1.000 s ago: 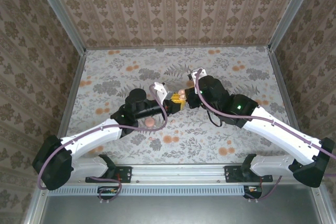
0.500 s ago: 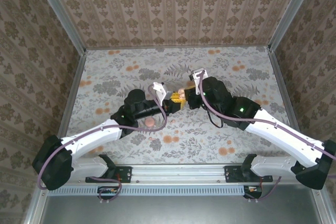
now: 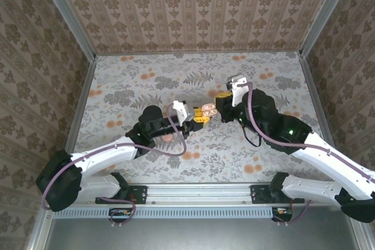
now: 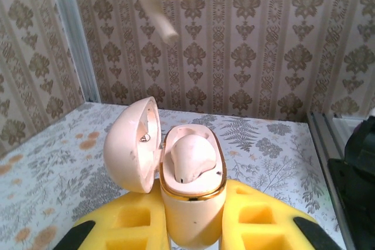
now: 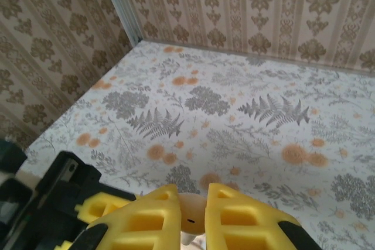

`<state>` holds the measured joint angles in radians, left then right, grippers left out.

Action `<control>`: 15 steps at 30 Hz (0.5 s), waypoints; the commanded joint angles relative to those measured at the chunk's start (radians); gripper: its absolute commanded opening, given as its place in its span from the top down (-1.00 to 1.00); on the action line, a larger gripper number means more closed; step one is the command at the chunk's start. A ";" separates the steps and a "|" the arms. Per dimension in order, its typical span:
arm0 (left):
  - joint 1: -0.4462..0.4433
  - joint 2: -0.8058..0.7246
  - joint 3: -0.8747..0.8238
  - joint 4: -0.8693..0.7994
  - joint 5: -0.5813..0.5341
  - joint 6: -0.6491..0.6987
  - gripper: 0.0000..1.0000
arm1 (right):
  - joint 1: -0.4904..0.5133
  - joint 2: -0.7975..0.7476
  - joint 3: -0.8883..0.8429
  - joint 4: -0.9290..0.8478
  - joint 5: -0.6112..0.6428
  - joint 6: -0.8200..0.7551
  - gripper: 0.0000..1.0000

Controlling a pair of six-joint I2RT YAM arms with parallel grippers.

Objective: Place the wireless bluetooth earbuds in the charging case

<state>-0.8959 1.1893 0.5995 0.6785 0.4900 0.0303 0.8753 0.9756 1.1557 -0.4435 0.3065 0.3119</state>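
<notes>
Left end effector was pressed tight on the cream-pink charging case and held it upright between its yellow pads. The case's lid hung open to the left. One earbud sat inside the gold-rimmed cup. A little farther on, the right end effector pinched the second earbud between its own yellow pads, near the case but not touching it. Beyond both lay the flowery counter, and then the patterned back wall.
</notes>
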 commanded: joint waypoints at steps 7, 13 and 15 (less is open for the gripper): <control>-0.040 -0.027 -0.012 -0.009 -0.110 0.201 1.00 | 0.007 -0.062 -0.068 0.105 -0.053 -0.087 0.74; -0.026 -0.041 0.031 -0.109 -0.148 0.121 1.00 | 0.008 -0.045 -0.106 0.129 -0.027 -0.129 0.73; -0.021 -0.046 0.031 -0.104 -0.133 0.086 1.00 | 0.008 -0.022 -0.093 0.111 -0.007 -0.146 0.73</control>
<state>-0.9268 1.1698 0.5980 0.6048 0.3641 0.1665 0.8757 0.9367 1.0573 -0.3523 0.2775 0.2096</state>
